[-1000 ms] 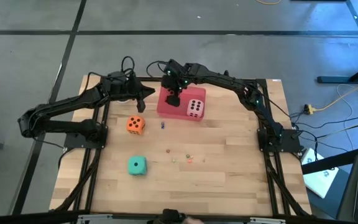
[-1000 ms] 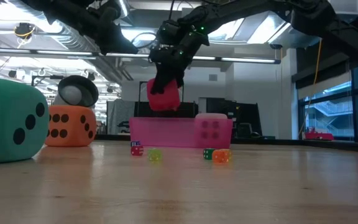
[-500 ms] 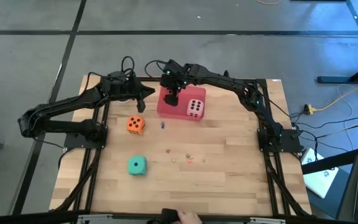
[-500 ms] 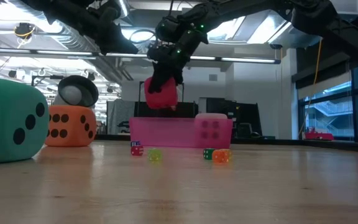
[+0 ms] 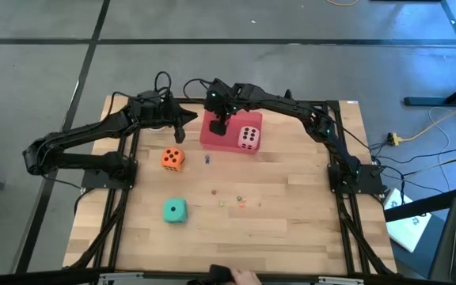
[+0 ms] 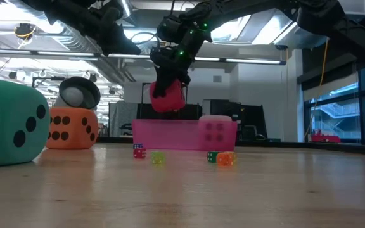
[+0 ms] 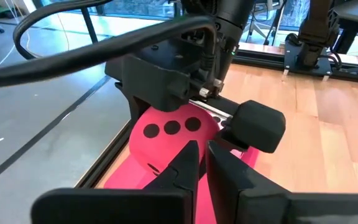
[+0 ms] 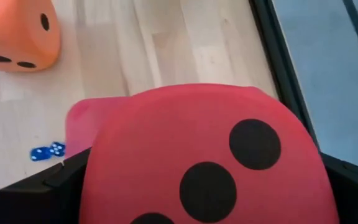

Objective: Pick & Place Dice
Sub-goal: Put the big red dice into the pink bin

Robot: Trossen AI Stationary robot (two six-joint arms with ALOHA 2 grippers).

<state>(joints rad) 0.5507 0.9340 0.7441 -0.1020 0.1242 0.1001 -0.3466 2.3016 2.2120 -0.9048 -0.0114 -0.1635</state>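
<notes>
My right gripper [image 6: 169, 88] clamps the red die [image 6: 167, 98] and holds it in the air above the pink tray [image 5: 212, 136], which sits toward twelve o'clock on the table [image 5: 291, 214]. The pale pink die [image 5: 248, 138] rests in the tray at its three o'clock end. The orange die [image 5: 172, 158] lies at the tray's seven o'clock; the teal-green die [image 5: 174, 210] sits near six o'clock of that. My left gripper [image 7: 202, 163], fingers nearly together and empty, waits beside the tray at nine o'clock.
</notes>
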